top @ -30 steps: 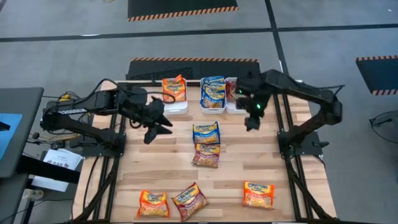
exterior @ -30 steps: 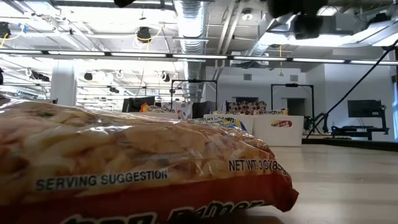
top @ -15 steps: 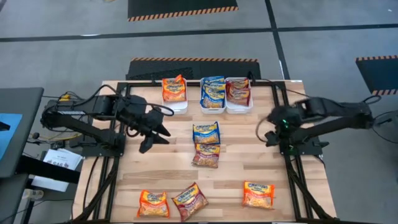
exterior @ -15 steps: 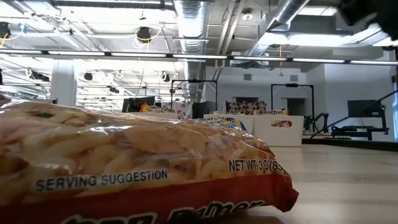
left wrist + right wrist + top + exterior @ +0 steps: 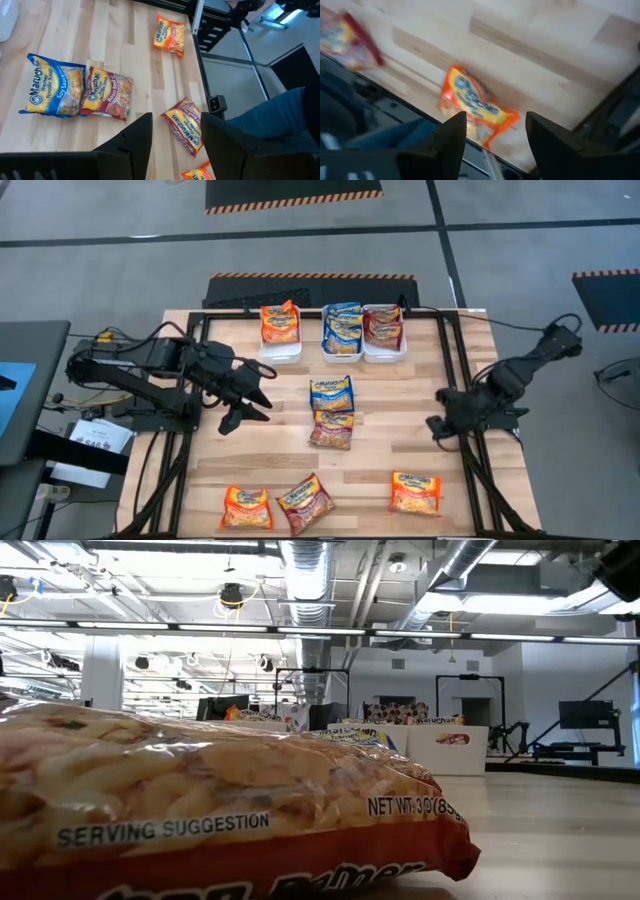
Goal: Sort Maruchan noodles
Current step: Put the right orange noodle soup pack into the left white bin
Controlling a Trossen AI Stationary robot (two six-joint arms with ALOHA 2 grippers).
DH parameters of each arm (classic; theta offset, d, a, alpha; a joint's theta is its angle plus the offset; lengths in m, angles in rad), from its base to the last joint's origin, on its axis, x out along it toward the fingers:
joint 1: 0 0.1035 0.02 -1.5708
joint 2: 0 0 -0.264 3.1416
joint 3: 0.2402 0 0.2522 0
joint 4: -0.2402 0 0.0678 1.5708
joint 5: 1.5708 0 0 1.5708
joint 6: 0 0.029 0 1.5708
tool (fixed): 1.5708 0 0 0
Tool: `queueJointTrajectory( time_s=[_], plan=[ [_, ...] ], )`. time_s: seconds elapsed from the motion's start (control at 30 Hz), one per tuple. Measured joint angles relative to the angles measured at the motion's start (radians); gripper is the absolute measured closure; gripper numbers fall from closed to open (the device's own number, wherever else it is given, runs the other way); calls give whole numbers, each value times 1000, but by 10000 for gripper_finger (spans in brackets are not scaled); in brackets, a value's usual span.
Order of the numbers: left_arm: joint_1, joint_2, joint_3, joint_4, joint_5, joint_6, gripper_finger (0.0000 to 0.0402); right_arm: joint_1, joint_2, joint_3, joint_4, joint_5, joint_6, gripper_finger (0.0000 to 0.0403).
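Five Maruchan noodle packets lie flat on the wooden table: a blue one (image 5: 331, 393) touching a dark red one (image 5: 332, 430) at the centre, and an orange one (image 5: 246, 507), a dark red one (image 5: 305, 502) and another orange one (image 5: 415, 492) along the near edge. More packets fill three white bins (image 5: 342, 352) at the far edge. My left gripper (image 5: 252, 402) hovers open left of the centre pair, above the table (image 5: 175, 145). My right gripper (image 5: 437, 425) hangs open over the table's right edge, looking down on the near right orange packet (image 5: 472, 107).
Black frame rails (image 5: 452, 370) run along the table's left and right sides. One packet (image 5: 200, 800) lies right in front of the low camera and blocks much of that view. Bare wood lies between the centre pair and the near row.
My right gripper has swung from the bins at the far edge back toward the table's right edge and nearer, sinking and rolling about its own axis, still open. My left gripper has drifted slightly toward the near edge. No packet has moved.
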Motion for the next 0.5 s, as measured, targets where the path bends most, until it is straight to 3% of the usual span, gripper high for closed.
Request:
queueJointTrajectory(
  time_s=[0.27,0.5],
  plan=[
    [-32,0,0,0,-43,0,247,130,134,-51,162,8,-28,173],
    [-53,0,0,0,-48,-20,246,156,281,-51,250,7,-191,173]
  ],
)
